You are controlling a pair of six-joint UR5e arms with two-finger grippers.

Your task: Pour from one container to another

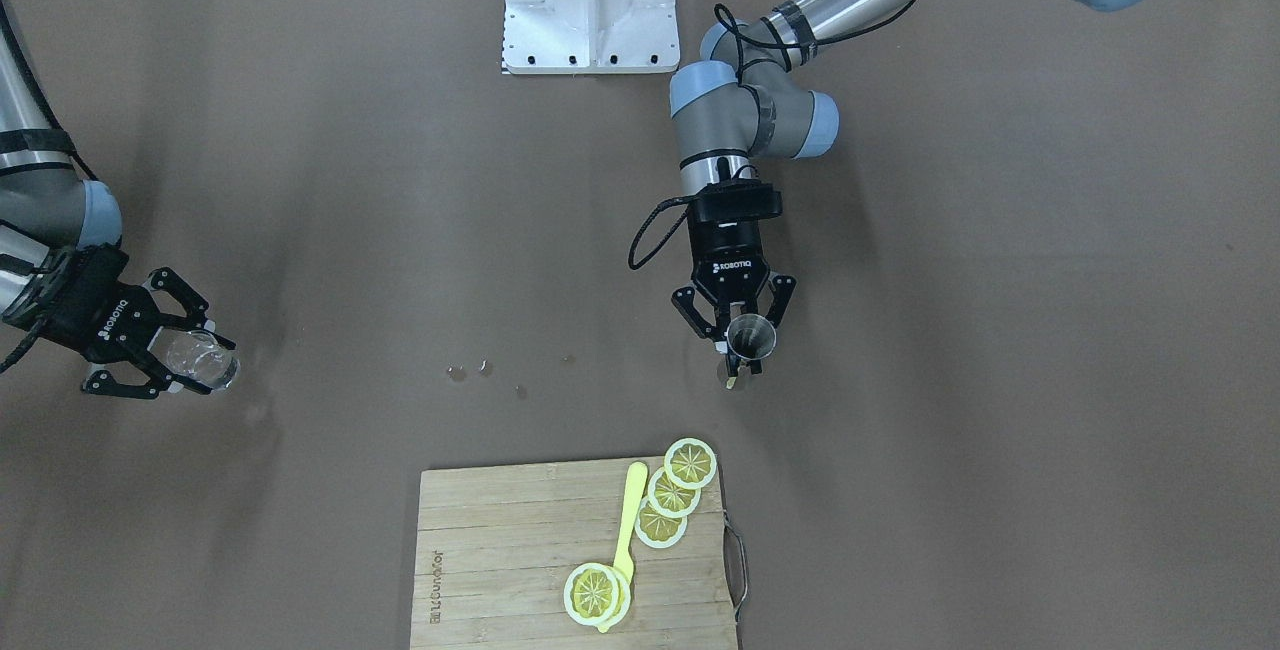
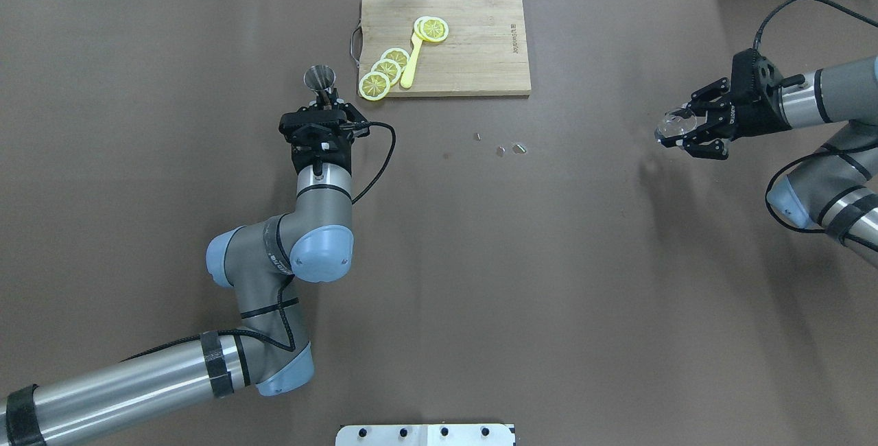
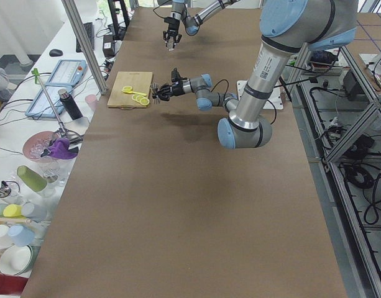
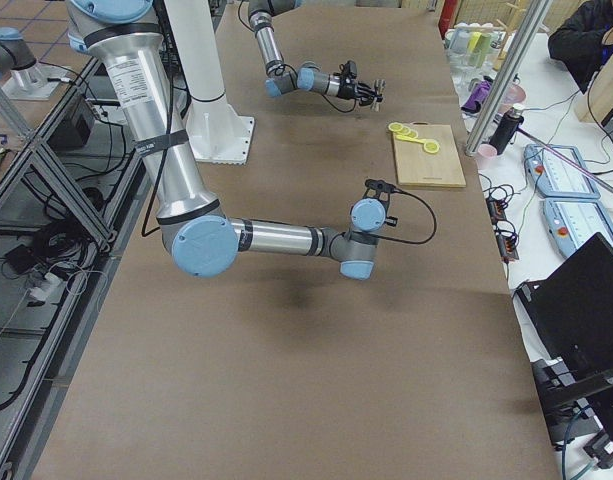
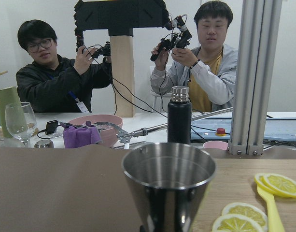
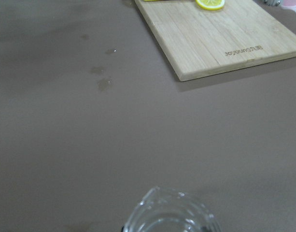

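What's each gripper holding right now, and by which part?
Left gripper: small grey stainless-steel hourglass jigger, gripped low, below its upper cone. Right gripper: small clear glass cup with pouring lip, clamped across its side wall.

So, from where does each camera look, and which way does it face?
Front-facing: across the table, faces the robot, downward; left gripper holds the jigger.
Overhead: behind the robot, forward and down; right gripper holds the glass cup.
Exterior left: table's end, along it; left arm near.
Exterior right: opposite end; right arm near.
Left wrist: past the jigger, toward operators.
Right wrist: over the cup, at the table.
Both wrists see the cutting board.
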